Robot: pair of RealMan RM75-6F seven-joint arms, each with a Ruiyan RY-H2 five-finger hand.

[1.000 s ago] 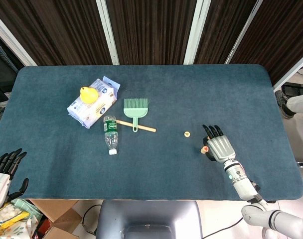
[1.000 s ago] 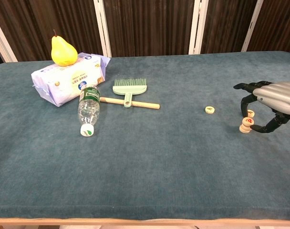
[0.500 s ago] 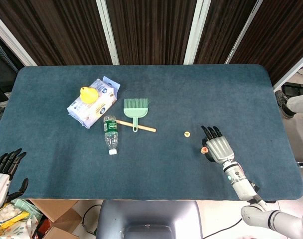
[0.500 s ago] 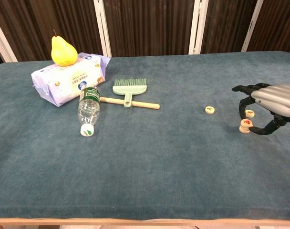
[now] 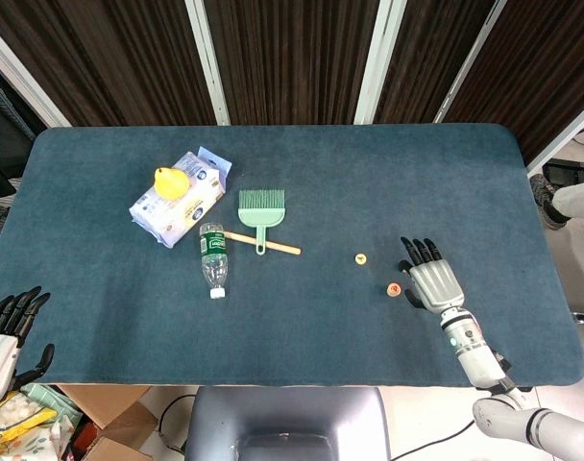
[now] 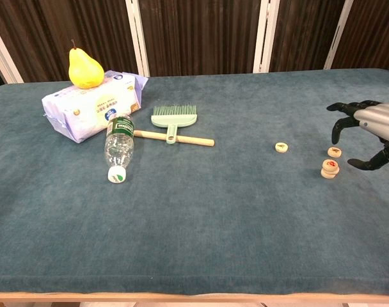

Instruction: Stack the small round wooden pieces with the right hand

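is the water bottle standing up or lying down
Lying down: the bottle rests on its side on the table, white cap toward the front edge.

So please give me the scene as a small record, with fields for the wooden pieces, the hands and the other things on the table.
stacked pieces: three-piece stack, red mark on top
loose pieces: one just behind the stack, one further left
right robot hand: fingers spread, holding nothing, right of the stack
left robot hand: over the table's front left corner, holding nothing
other things: pear on tissue pack, bottle lying down, green brush
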